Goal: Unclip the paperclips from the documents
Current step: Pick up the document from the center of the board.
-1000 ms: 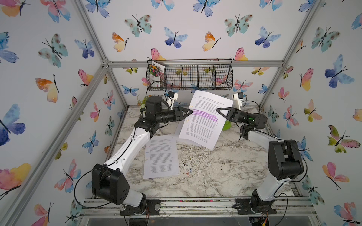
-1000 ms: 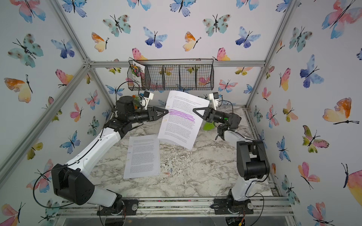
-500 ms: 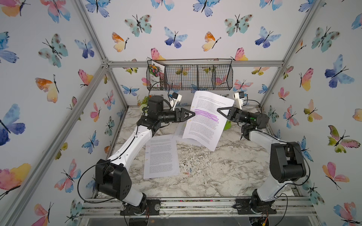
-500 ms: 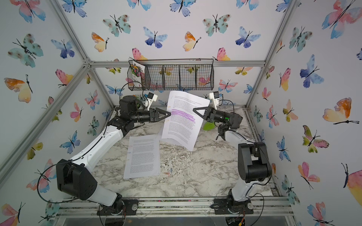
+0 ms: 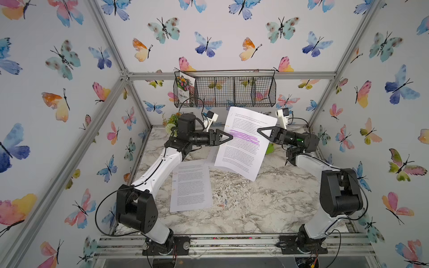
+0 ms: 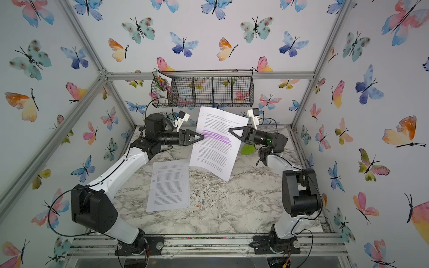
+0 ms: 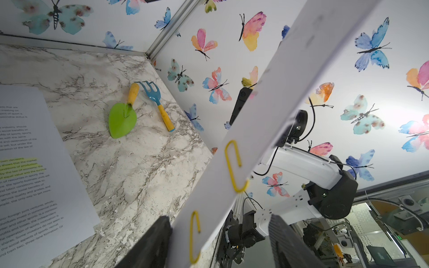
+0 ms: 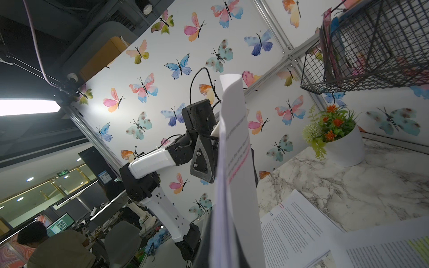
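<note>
The purple-highlighted document point(image 5: 243, 148) point(image 6: 214, 150) hangs upright in the air, and my right gripper point(image 5: 258, 130) point(image 6: 230, 130) point(image 8: 229, 243) is shut on its right edge. My left gripper point(image 5: 231, 137) point(image 6: 202, 137) point(image 7: 218, 218) is open and straddles the left edge. One yellow paperclip point(image 7: 194, 236) sits between its jaws, and another yellow paperclip point(image 7: 234, 169) is further along the same edge. An unhighlighted document point(image 5: 190, 185) point(image 6: 169, 185) lies flat, with a pink clip point(image 8: 281, 205) on its edge. A yellow-green highlighted document point(image 7: 23, 162) point(image 8: 394, 250) lies behind it.
A wire basket point(image 5: 232, 92) holding a seed packet point(image 5: 185, 88) hangs on the back wall. A potted plant point(image 8: 341, 143) stands at the back left. A green trowel point(image 7: 123, 118) and a blue fork point(image 7: 153, 97) lie at the back right. Loose clips point(image 5: 221, 204) rest mid-table.
My left gripper has shifted only slightly at the held document's left edge and its jaws have widened. The right gripper and the document have barely moved.
</note>
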Controlling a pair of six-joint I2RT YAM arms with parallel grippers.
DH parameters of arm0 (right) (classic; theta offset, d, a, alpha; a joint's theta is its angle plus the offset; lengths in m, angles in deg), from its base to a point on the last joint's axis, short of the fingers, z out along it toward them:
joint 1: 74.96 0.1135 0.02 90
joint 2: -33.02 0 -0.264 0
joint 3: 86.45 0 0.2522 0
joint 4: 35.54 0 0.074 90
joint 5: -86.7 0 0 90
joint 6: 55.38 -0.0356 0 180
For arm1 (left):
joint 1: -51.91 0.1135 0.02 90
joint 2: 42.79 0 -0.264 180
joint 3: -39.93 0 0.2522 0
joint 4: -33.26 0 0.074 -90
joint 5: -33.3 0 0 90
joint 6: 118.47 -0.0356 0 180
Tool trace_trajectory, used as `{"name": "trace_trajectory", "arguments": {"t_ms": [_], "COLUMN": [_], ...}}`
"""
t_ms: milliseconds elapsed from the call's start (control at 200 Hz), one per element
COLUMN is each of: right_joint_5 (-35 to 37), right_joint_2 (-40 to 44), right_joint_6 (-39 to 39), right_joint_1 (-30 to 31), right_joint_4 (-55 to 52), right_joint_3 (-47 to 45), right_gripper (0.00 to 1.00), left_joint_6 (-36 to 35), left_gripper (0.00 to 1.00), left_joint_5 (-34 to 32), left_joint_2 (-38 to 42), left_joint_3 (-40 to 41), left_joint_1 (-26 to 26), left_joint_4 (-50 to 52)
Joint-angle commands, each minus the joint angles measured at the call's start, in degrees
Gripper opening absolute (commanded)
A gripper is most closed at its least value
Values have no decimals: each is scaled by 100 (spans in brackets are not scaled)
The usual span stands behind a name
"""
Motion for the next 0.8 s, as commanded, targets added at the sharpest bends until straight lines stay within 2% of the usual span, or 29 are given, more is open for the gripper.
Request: {"name": "trace_trajectory", "arguments": {"t_ms": [0, 105, 145, 240, 315, 451, 651, 791], "right_joint_5": [-81, -72, -72, -47, 2, 283, 554, 600], "right_joint_2": [250, 252, 252, 269, 319, 460, 567, 613], "right_joint_6": [-96, -70, -39, 156, 400, 837, 1054, 1192], "right_joint_1": [51, 50, 55, 51, 51, 76, 269, 333], "right_joint_4": [110, 67, 36, -192, -485, -914, -947, -1028], "right_joint_3": [145, 178, 209, 266, 281, 145, -204, -362], "right_gripper": [2, 2, 2, 4, 19, 38, 51, 53], "left_joint_6": [-234, -259, -247, -140, 137, 981, 2373, 3218], "left_gripper": [43, 8, 0, 0, 0, 0, 0, 0], "left_joint_5": [371, 433, 451, 592, 681, 576, 385, 214], "left_joint_2": [-147, -163, -165, -208, -205, 8, 205, 261], "left_joint_3": [-260, -294, -306, -355, -321, 65, 623, 946], "left_joint_1": [-33, -49, -54, -47, -49, -31, -30, -24], "left_joint_4": [122, 146, 135, 92, -191, -1321, -3132, -4245]}}
